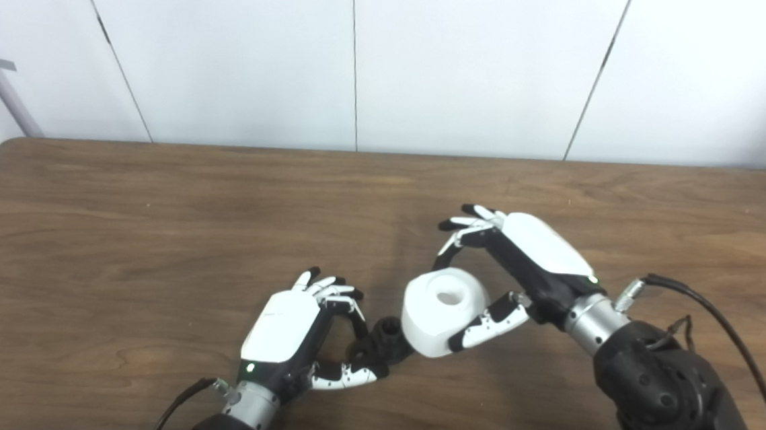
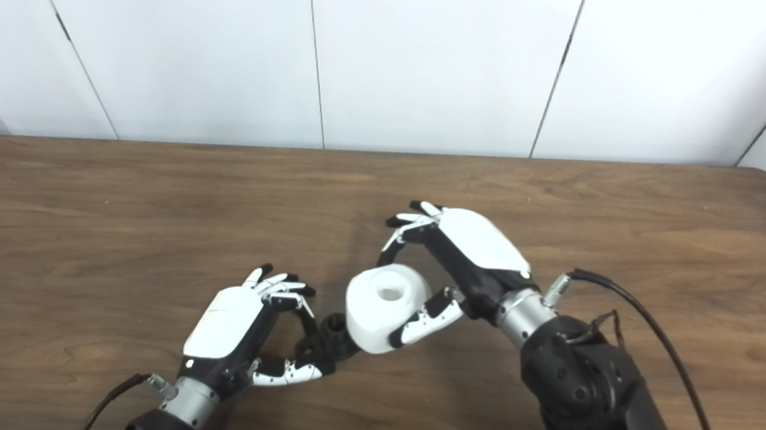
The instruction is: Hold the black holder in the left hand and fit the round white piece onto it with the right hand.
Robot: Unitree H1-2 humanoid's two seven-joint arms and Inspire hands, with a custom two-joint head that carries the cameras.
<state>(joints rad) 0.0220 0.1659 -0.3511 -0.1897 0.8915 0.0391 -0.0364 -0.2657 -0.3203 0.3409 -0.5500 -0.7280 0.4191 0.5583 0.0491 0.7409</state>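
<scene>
Left hand (image 1: 290, 333) is gripping the small black plastic holder (image 1: 384, 340) just above the brown wooden table (image 1: 153, 226). Right hand (image 1: 521, 268) is pinching the round white piece w/ a centre hole (image 1: 444, 310), touching the holder's tip (not yet seated, I'd say). Fitting remains. No writing visible.

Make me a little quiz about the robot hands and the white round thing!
1. True or false: the round white piece has a hole in its top.
2. Which hand holds the black holder? A) the left hand B) the right hand C) neither
3. Fill in: everything happens over a brown wooden ____.

Key:
1. True. A round hole shows in the top face.
2. A. The left hand pinches the holder; the right hand grips the white piece, whose lower edge meets the holder's top.
3. table
</scene>
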